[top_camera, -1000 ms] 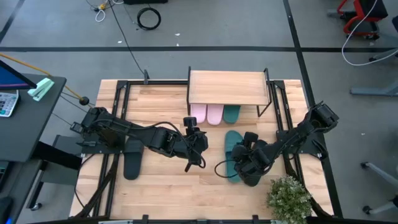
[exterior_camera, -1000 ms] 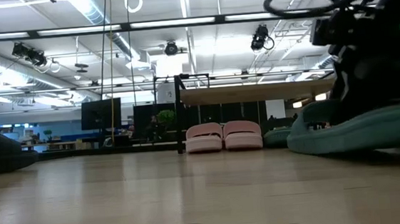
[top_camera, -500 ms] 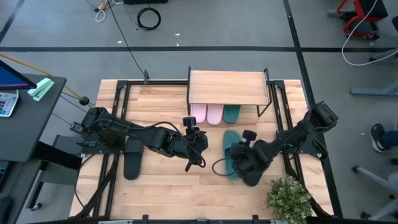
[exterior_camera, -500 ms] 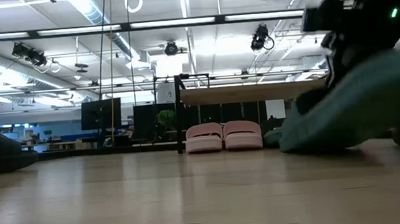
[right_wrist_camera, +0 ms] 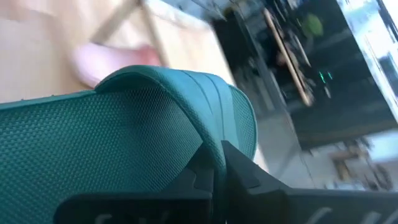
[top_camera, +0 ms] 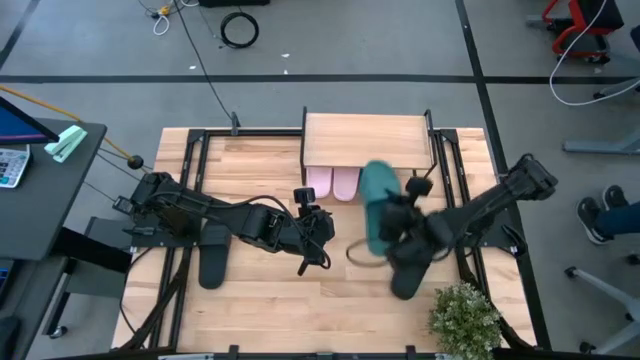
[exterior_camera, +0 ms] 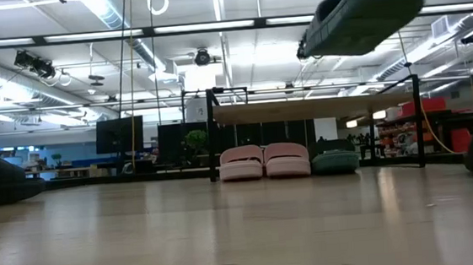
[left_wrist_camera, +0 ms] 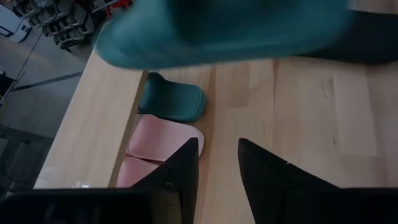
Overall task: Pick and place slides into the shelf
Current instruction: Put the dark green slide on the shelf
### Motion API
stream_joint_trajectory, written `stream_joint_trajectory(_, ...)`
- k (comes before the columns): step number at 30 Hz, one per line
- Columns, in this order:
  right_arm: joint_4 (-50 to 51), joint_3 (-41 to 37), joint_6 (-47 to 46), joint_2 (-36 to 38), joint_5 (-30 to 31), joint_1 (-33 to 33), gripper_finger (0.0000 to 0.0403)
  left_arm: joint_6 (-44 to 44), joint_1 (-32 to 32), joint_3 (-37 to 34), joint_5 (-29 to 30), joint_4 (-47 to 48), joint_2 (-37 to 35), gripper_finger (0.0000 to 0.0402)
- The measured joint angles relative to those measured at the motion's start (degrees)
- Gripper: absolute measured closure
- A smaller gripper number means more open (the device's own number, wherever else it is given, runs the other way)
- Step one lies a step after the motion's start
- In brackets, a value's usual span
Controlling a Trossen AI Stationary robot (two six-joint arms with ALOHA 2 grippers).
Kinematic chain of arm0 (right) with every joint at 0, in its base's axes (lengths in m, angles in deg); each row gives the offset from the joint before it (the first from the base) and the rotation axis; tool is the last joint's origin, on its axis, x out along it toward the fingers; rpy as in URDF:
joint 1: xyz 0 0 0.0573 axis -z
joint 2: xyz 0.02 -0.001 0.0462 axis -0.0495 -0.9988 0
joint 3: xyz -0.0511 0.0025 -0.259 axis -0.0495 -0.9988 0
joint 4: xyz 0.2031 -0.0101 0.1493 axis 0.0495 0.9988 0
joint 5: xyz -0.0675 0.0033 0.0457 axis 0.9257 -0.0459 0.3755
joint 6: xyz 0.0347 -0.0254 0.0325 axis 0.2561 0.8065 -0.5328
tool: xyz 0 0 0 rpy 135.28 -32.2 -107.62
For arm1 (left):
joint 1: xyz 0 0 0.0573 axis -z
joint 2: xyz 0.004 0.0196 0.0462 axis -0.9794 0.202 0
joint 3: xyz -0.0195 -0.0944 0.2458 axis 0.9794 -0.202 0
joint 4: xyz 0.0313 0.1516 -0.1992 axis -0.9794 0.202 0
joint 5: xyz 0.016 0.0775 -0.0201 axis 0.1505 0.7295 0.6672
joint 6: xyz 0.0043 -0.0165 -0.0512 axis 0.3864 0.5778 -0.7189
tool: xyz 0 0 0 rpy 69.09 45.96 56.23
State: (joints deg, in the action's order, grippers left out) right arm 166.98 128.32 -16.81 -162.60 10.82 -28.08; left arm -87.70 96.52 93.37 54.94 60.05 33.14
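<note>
- Jaws of the right gripper (right_wrist_camera: 214,171) are clamped together on the strap edge of a teal slide (top_camera: 378,205), holding it well clear of the table (top_camera: 260,300), just in front of the shelf (top_camera: 365,140).
- Left gripper (left_wrist_camera: 217,165) hangs over the middle of the table with its jaws partly apart and nothing between them.
- Under the shelf, toward the table's far edge, sit two pink slides (exterior_camera: 264,161) side by side, with another teal slide (exterior_camera: 335,162) just beside them.
- Two black slides are on the table: one (top_camera: 214,255) near the left edge, the other (top_camera: 405,280) right of the middle, beneath the right gripper.
- Step in hand looks like carrying the teal slide to the shelf.
- Next it likely needs lowering and sliding in beside its mate, toe level, before the jaws let go.
</note>
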Motion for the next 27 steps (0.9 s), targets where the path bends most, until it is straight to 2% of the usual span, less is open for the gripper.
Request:
stream_joint_trajectory(3, 2.28, -0.62, 2.95, 2.73, -0.01, 5.79, 0.0393, 0.0, 0.0, 0.0, 0.0, 0.0, 0.0, 0.0287)
stream_joint_trajectory(14, -0.12, -6.39, 26.97, 15.46, -3.34, 25.92, 0.0393, 0.05, 0.0, 0.0, 0.0, 0.02, -0.02, 0.029)
stream_joint_trajectory(18, -8.46, -10.41, 41.47, 19.65, -8.69, 33.14, 0.0393, 0.07, 0.0, 0.0, 0.0, 0.0, -0.02, 0.0291)
stream_joint_trajectory(23, -26.79, -15.47, 60.38, 22.16, -15.72, 39.89, 0.0393, 0.74, -0.07, 0.0, 0.01, -0.01, -0.02, 0.029)
stream_joint_trajectory(25, -32.52, -17.26, 68.59, 21.96, -16.65, 42.02, 0.0393, 0.72, -0.25, 0.0, 0.02, -0.02, -0.02, 0.0292)
stream_joint_trajectory(27, -36.0, -18.28, 72.92, 21.63, -16.59, 45.12, 0.0393, 0.63, -0.37, 0.0, 0.04, 0.02, -0.02, 0.0293)
